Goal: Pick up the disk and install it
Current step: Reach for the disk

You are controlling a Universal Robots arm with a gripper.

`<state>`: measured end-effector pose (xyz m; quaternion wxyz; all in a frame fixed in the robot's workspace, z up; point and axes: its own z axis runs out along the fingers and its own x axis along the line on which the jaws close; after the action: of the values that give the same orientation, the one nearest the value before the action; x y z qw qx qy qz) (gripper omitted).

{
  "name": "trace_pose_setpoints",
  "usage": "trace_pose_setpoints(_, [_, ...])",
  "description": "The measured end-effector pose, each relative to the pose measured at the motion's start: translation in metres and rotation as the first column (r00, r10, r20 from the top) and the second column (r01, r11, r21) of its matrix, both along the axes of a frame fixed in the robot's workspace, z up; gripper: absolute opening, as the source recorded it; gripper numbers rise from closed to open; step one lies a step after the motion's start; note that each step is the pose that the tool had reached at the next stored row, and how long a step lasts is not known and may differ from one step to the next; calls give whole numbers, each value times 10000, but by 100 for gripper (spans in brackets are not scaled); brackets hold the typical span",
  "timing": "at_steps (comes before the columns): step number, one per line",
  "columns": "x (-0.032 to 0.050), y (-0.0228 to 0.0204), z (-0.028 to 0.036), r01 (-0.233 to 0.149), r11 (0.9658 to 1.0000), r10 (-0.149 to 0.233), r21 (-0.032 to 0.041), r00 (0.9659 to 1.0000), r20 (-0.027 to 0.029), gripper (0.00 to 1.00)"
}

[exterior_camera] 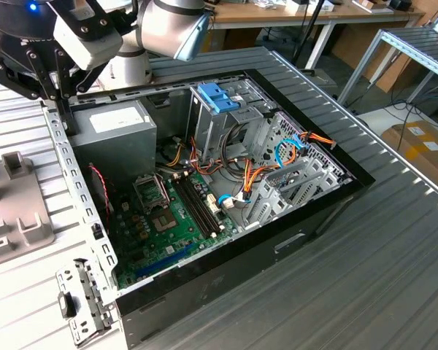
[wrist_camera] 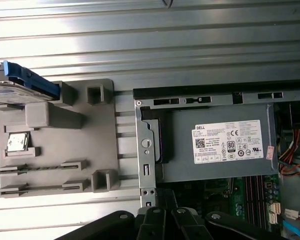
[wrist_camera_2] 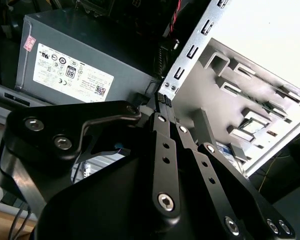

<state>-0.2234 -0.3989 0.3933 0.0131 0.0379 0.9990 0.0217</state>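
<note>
While your hand (wrist_camera_2: 163, 100) hangs empty with fingers pressed together over the case (exterior_camera: 204, 292) edge beside the power supply (wrist_camera: 215, 145), the disk (wrist_camera: 12, 92) sits well apart on the grey fixture (wrist_camera: 65, 145) on the table (wrist_camera: 190, 45).

The place is a robotics lab or workshop: an opened desktop computer case (exterior_camera: 241, 271) lies on a ribbed metal table (exterior_camera: 365, 277) beside a robot arm (exterior_camera: 168, 25), with wooden workbenches (exterior_camera: 277, 14), an aluminium frame rack (exterior_camera: 405, 45), cardboard boxes (exterior_camera: 423, 149) and loose floor cables (exterior_camera: 407, 109) nearby.
</note>
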Motion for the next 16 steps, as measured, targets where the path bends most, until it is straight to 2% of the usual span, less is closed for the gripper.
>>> trace_pose_setpoints(16, [-134,0,0,0,10000,0,0,10000,0,11])
